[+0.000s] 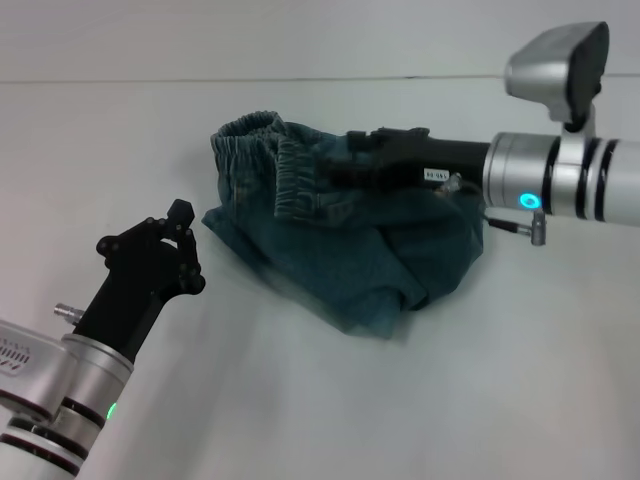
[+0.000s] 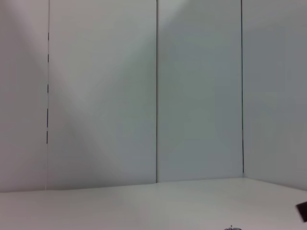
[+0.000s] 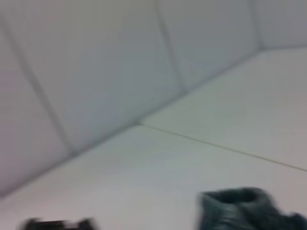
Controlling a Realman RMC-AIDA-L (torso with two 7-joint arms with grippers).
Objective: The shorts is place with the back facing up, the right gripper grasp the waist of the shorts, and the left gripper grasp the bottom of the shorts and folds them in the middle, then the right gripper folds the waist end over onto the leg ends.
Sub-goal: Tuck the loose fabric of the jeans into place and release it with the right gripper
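The denim shorts (image 1: 350,240) lay bunched in a rumpled heap on the white table (image 1: 320,410), toward its far side in the head view. The waist of the shorts (image 1: 255,160), gathered and crinkled, stood up at the heap's left end, while the darker cloth sagged down toward the near side in folds.

The right gripper (image 1: 335,172) reached in from the right, low over the heap, its black body with the white label lying across the top of the denim. Its tip was buried among the folds just beside the waistband, and the fingers were spread.

The left gripper (image 1: 178,232) hung off to the left of the shorts, clear of the cloth, near the heap's left edge but not touching it. Its fingers (image 1: 181,214) pointed up and away, drawn close together with nothing between them.

In the right wrist view, a dark ruffled edge of the shorts (image 3: 249,208) showed against the pale table.
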